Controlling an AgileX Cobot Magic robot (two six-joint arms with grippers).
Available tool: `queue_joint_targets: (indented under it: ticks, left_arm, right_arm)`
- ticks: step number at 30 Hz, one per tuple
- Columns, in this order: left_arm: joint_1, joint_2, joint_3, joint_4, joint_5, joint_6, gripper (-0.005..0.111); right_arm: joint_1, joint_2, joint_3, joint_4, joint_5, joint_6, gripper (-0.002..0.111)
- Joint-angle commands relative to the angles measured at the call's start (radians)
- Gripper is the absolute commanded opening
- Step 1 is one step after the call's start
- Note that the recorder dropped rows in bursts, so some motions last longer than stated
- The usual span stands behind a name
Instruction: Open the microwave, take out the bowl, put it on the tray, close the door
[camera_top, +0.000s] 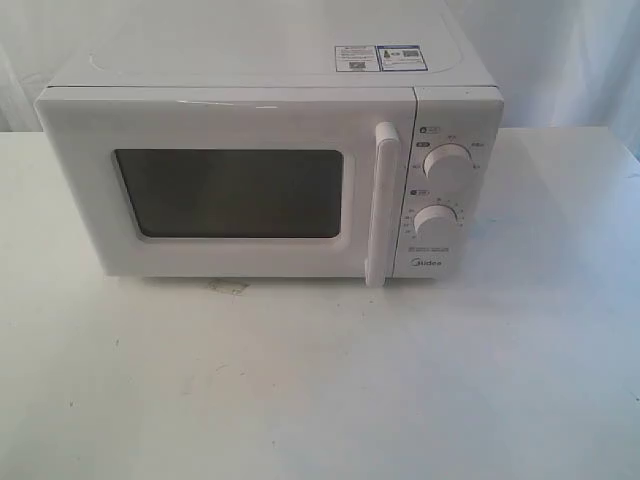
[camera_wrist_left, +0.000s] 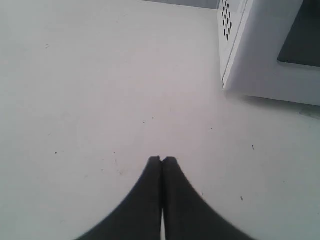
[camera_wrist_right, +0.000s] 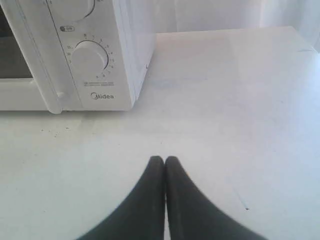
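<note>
A boxy, smooth white microwave (camera_top: 230, 65) sits on a matte white table (camera_top: 300, 390). Its door (camera_top: 225, 195) is shut flush, with a dark glossy rectangular window and a rounded bar handle (camera_top: 384, 205) upright beside two round knobs (camera_top: 447, 165).

From the left wrist, the left gripper (camera_wrist_left: 162, 161) holds its tapered black fingers pressed together over the faintly speckled tabletop. The oven's perforated side corner lies well ahead of the tips.

From the right wrist, the right gripper (camera_wrist_right: 164, 159) is likewise pressed together, with the knob panel ahead of it.
</note>
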Motion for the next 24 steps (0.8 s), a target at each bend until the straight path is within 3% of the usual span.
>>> queue_joint_targets:
  ticks: [1, 20, 24]
  left_arm:
    - [0.003, -0.004, 0.004, 0.006, 0.003, -0.005, 0.0]
    - [0.003, -0.004, 0.004, 0.006, 0.003, -0.005, 0.0]
    - [0.003, -0.004, 0.004, 0.006, 0.003, -0.005, 0.0]
  right_arm:
    - [-0.003, -0.006, 0.004, 0.0, -0.005, -0.003, 0.0]
    - [-0.003, -0.006, 0.004, -0.007, -0.132, -0.034, 0.0]
    - [-0.003, -0.006, 0.004, 0.021, -0.333, -0.006, 0.0]
